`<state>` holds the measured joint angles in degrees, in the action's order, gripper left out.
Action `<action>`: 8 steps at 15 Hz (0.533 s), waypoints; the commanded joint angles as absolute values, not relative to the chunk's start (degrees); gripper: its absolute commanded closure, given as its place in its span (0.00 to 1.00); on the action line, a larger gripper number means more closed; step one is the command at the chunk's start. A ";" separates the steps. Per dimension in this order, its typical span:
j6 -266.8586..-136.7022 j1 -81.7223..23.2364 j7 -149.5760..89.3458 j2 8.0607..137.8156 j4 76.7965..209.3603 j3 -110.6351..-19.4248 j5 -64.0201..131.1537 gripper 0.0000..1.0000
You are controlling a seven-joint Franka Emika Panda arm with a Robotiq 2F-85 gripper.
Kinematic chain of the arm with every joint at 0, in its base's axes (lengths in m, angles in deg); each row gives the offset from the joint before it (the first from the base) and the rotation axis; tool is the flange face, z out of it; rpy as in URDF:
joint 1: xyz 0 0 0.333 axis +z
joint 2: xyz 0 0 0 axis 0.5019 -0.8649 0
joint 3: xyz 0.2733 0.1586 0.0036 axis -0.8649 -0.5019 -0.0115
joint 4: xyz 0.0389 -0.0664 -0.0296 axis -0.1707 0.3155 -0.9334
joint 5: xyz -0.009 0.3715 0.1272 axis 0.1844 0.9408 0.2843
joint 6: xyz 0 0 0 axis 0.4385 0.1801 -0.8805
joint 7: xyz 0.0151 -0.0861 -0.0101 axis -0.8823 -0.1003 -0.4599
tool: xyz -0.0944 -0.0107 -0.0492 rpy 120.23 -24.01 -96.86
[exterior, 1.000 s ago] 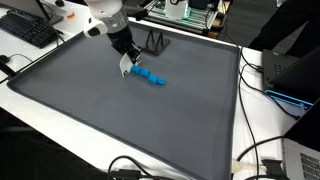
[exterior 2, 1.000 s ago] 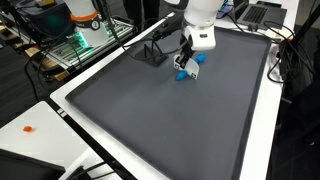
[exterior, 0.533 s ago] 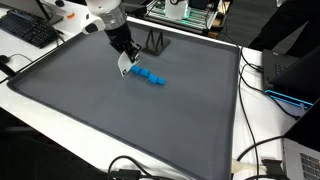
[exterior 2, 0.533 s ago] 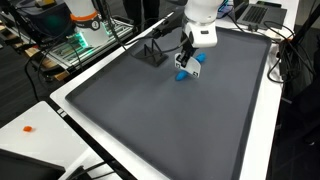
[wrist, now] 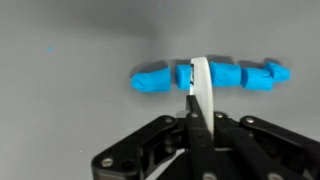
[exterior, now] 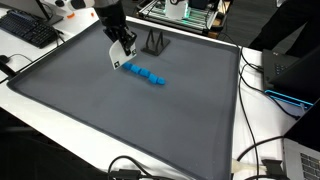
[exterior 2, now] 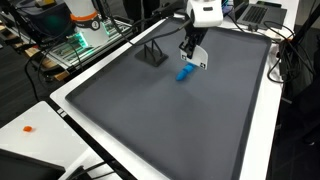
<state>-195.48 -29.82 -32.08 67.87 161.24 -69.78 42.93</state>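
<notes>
Near the clenched gripper (wrist: 193, 100) lies a knobbly, bright-blue row of separate blocks (wrist: 155, 80).

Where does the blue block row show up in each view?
In an exterior view: blue row lies upper left of centre, just below the black stand.
In an exterior view: blue row lies upper middle, right of and below the stand.
Wrist view: blue row runs across the middle, crossed by a white strip; the stand is not in it.
Shared landmark: the grey mat beneath it in all three.
</notes>
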 commanded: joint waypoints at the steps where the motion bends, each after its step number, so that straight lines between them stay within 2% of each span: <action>1: -198.45 -29.47 -25.86 72.43 166.14 -69.96 46.96 0.99; 8: -198.22 -26.54 -2.59 77.11 170.90 -69.10 48.05 0.99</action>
